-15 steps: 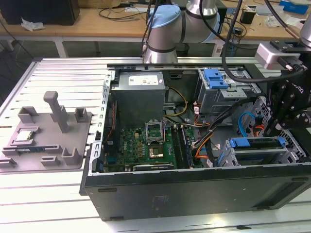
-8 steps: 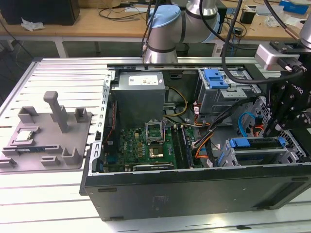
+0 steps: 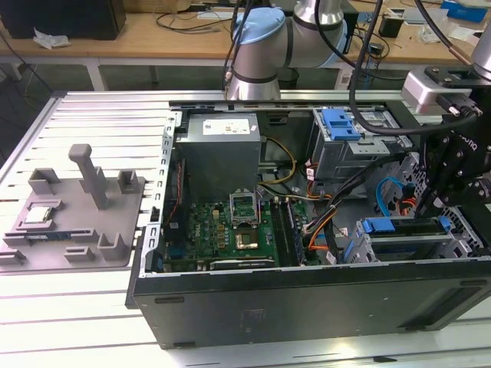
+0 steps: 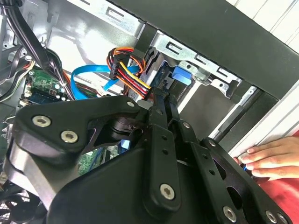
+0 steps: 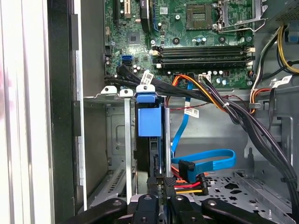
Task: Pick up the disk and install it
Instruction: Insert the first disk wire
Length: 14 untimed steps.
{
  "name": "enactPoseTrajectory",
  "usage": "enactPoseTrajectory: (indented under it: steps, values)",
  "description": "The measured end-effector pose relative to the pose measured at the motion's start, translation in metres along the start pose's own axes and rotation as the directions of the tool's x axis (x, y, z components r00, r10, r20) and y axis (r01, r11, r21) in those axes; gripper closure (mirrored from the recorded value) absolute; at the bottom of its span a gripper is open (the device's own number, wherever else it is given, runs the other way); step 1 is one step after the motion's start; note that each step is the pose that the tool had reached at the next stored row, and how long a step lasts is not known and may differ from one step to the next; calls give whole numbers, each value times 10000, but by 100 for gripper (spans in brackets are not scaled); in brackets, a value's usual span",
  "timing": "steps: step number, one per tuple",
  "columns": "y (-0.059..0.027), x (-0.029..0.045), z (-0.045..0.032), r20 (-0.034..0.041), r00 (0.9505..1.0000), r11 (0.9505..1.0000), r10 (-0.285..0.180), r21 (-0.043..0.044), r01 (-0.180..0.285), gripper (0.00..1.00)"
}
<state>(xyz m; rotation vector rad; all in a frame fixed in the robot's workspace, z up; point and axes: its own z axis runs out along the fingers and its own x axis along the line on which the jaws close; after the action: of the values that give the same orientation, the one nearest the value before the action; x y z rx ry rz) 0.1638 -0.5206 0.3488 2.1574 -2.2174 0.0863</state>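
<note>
The disk [image 3: 403,228] stands on edge in a slot of the grey metal cage [image 3: 462,239] at the case's front corner, on the exterior view's right. Its blue frame tab [image 5: 149,122] points toward the motherboard. My gripper [image 3: 428,208] reaches down at the disk's rear end. In the first wrist view the gripper [image 5: 161,184] is shut on the disk's thin edge, beside the red, yellow and black power plug [image 5: 187,181]. The second wrist view shows my gripper [image 4: 163,100] with narrow fingers close together, leading to the blue tab [image 4: 181,74].
The open case holds a motherboard [image 3: 230,230], a power supply [image 3: 219,153] and a second cage with a blue latch plate [image 3: 340,123]. Blue and orange cables [image 5: 205,161] lie beside the slot. A grey fixture [image 3: 77,215] lies outside. A person's hand [image 4: 268,156] is outside the case.
</note>
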Motion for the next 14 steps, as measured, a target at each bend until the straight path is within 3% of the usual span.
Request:
enactPoseTrajectory:
  steps: [14]
  values:
    - [-1, 6, 43, 0, 10000, 10000, 2, 0, -2, 84]
